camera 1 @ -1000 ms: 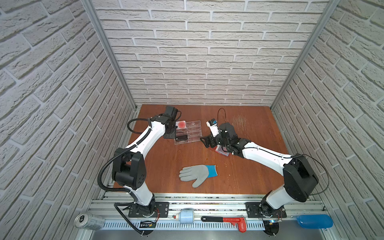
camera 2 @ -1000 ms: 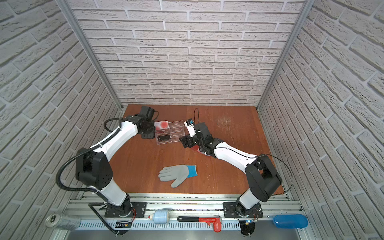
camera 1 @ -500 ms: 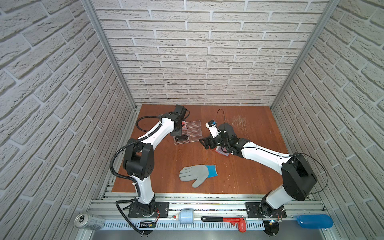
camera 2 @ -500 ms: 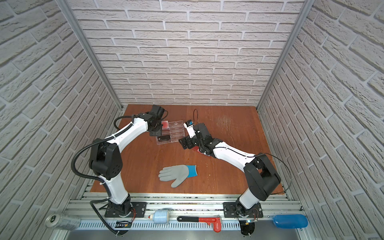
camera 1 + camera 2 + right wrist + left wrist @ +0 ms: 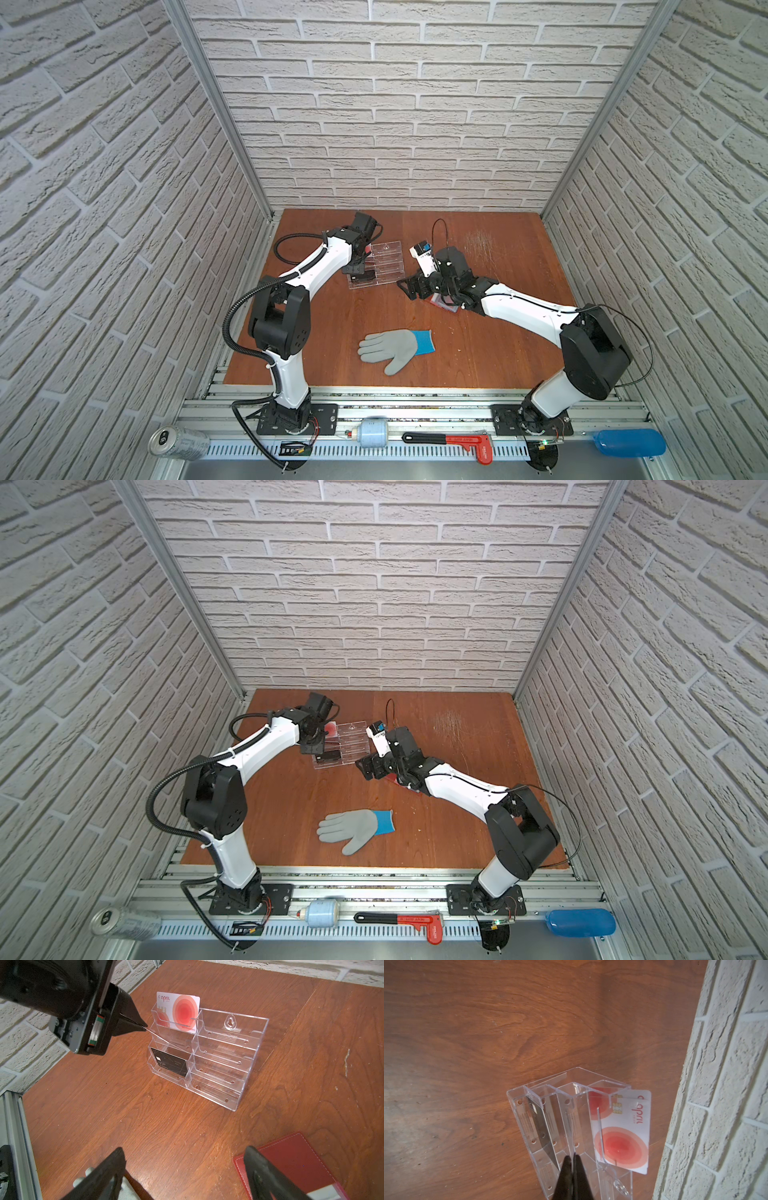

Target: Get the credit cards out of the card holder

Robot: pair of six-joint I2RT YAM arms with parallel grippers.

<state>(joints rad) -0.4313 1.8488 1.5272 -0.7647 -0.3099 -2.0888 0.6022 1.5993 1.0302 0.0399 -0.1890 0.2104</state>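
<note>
At mid-table, a little toward 3 o'clock, the dark red card holder (image 5: 442,303) lies flat on the wooden table (image 5: 498,340), half hidden beneath the right arm's wrist in a top view. The right gripper (image 5: 409,287) hovers low, its jaws spread wide with nothing between them, and points toward 9 o'clock. The holder sits at about 4 o'clock from the fingertips, behind them rather than ahead, and one finger overlaps its stitched cover in the right wrist view. The next move appears to hinge on that offset: this arm, by far the nearer, would need to draw back toward 4 o'clock before closing on the holder. The holder's long axis cannot be read under the arm. At 11 o'clock the left gripper (image 5: 145,1028), pressed together, pinches a thin card (image 5: 158,1034) edge-on over the clear acrylic stand (image 5: 228,1059). Its colour cannot be made out, though it is likely a credit card.
</note>
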